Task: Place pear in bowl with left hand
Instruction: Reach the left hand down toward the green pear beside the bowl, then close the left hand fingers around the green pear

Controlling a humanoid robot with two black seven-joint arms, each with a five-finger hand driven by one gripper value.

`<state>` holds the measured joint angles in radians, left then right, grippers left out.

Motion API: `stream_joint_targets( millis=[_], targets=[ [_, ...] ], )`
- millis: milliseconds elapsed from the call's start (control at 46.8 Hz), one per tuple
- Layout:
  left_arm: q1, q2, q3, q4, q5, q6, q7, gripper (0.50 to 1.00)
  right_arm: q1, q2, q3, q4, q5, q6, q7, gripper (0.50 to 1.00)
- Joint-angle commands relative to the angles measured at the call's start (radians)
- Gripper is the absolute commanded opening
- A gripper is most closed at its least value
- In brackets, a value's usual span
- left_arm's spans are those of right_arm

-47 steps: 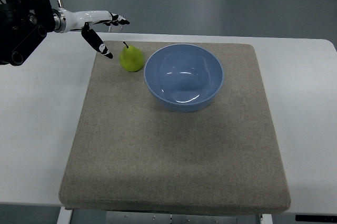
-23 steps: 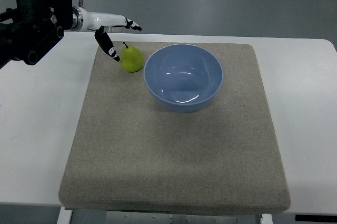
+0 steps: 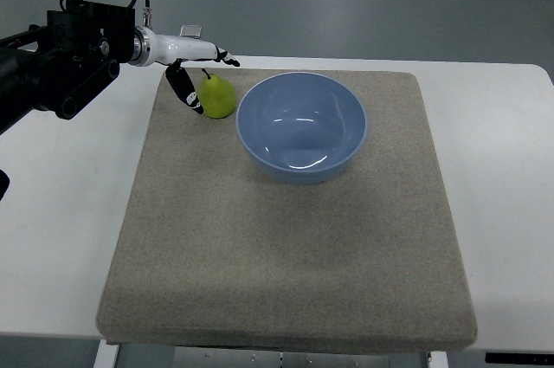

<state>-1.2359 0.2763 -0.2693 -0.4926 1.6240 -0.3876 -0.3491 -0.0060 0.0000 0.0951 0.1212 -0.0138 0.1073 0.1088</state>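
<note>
A yellow-green pear (image 3: 217, 96) with a dark stem lies on the grey mat (image 3: 286, 238), just left of the blue bowl (image 3: 302, 125) and touching or nearly touching its rim. My left hand (image 3: 206, 80) reaches in from the upper left and hovers right at the pear. Its thumb (image 3: 184, 91) hangs down the pear's left side and its other fingers (image 3: 223, 57) stretch over the pear's top. The fingers are spread around the fruit and not closed on it. The bowl is empty.
The mat covers most of a white table (image 3: 69, 212). My black left forearm (image 3: 61, 65) sits over the table's far left corner. Grey floor lies beyond the far table edge.
My left hand has moved right and slightly toward the pear, from well left of it to straddling it. The pear and bowl have not moved.
</note>
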Motion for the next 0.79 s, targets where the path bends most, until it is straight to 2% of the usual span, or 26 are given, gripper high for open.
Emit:
stream_joint_targets(
  millis=[0,406,598,769],
  targets=[
    [0.013,-0.003,-0.001,0.000,0.016,0.019,0.001,0.994,0.000,0.000,0.000,0.000,0.000,0.000,0.000,0.926],
    [0.021,-0.009,0.027,0.002,0.036,0.026,0.004,0.994,0.000,0.000,0.000,0.000,0.000,0.000,0.000,0.926],
    [0.024,-0.011,0.025,0.000,0.034,0.075,0.004,0.994,0.000,0.000,0.000,0.000,0.000,0.000,0.000,0.926],
    [0.039,-0.014,0.025,0.000,0.031,0.076,0.004,0.994,0.000,0.000,0.000,0.000,0.000,0.000,0.000,0.926]
  ],
)
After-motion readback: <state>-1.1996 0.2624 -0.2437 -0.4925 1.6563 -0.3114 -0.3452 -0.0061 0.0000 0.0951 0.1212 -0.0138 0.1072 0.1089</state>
